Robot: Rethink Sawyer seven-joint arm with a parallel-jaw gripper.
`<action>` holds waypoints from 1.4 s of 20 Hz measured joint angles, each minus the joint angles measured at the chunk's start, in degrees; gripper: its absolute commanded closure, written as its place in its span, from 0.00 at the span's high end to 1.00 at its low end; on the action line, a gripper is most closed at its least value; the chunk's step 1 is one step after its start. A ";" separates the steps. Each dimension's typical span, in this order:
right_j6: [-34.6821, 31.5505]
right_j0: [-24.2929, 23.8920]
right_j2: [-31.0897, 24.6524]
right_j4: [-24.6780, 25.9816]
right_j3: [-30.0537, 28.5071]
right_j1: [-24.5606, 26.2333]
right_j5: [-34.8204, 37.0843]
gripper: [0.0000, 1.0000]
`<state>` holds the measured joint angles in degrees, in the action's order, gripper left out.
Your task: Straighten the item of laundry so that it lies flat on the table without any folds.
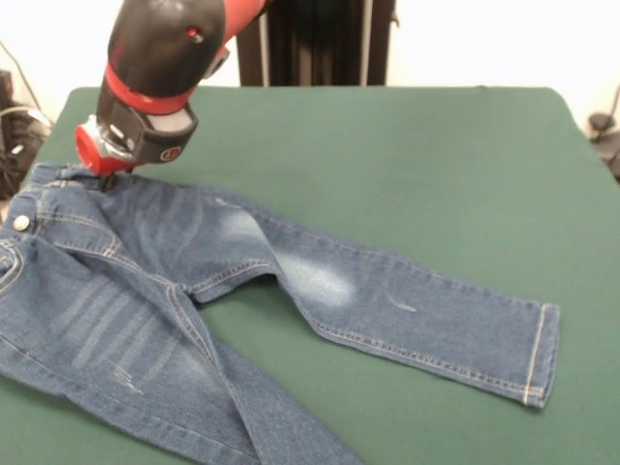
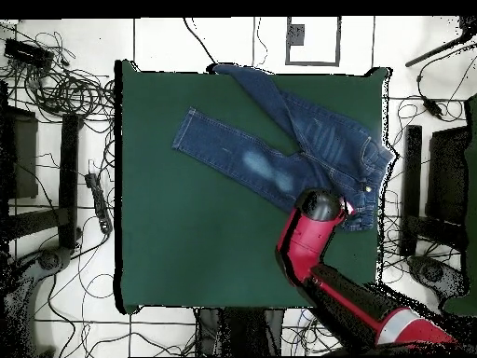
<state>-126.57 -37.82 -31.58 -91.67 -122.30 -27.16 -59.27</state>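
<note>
The jeans (image 1: 194, 291) lie spread on the green counter (image 1: 436, 174), legs splayed apart, waistband toward one edge. The jaws (image 1: 107, 177) press at the waistband's corner; whether they are apart or together cannot be told.

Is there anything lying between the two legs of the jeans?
Nothing: in the front view only bare green table shows in the wedge between the two legs of the jeans; the overhead view agrees.
</note>
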 measured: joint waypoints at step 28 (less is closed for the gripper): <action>-4.37 3.07 4.77 5.53 -0.46 0.94 0.31 0.00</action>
<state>-130.94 -34.74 -26.81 -86.14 -122.76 -26.22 -58.96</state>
